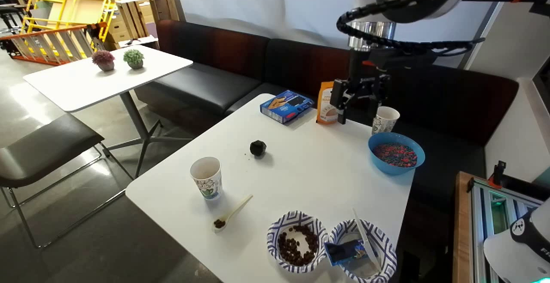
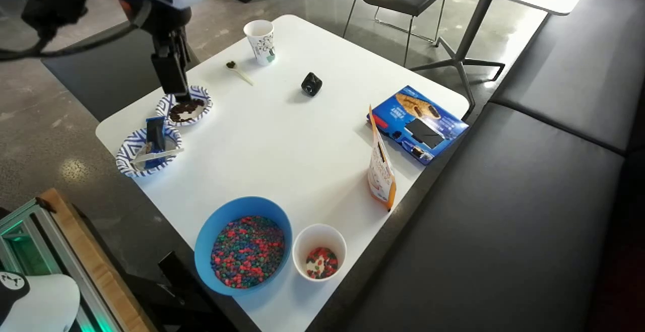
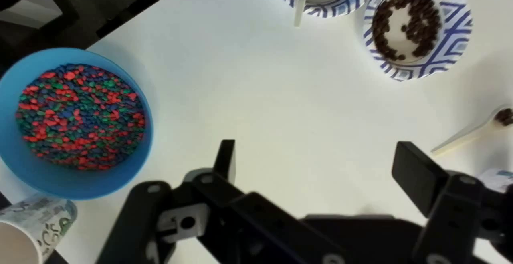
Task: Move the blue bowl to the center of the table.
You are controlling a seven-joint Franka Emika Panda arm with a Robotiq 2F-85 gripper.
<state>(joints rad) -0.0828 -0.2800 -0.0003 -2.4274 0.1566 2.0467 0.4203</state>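
The blue bowl [image 1: 386, 167] stands upright at a table edge, filled with small red, green and blue pieces. It also shows in an exterior view [image 2: 203, 251] near the table's corner, and at the left of the wrist view [image 3: 86, 186]. The white table [image 1: 309, 167] also shows in an exterior view [image 2: 282, 145]. My gripper [image 1: 356, 112] is open and empty above the table, apart from the bowl. In the wrist view the gripper [image 3: 318, 164] has its fingers wide apart with bare table between them, to the right of the bowl. It also shows in an exterior view [image 2: 174, 82].
A paper cup [image 2: 315, 236] stands beside the bowl. An orange bag [image 1: 326, 104] and blue box [image 1: 285, 106] stand along the bench side. A black object [image 1: 258, 148], another cup [image 1: 208, 180], a spoon [image 1: 234, 212] and two patterned bowls [image 1: 296, 216] [image 1: 389, 248] are also on the table.
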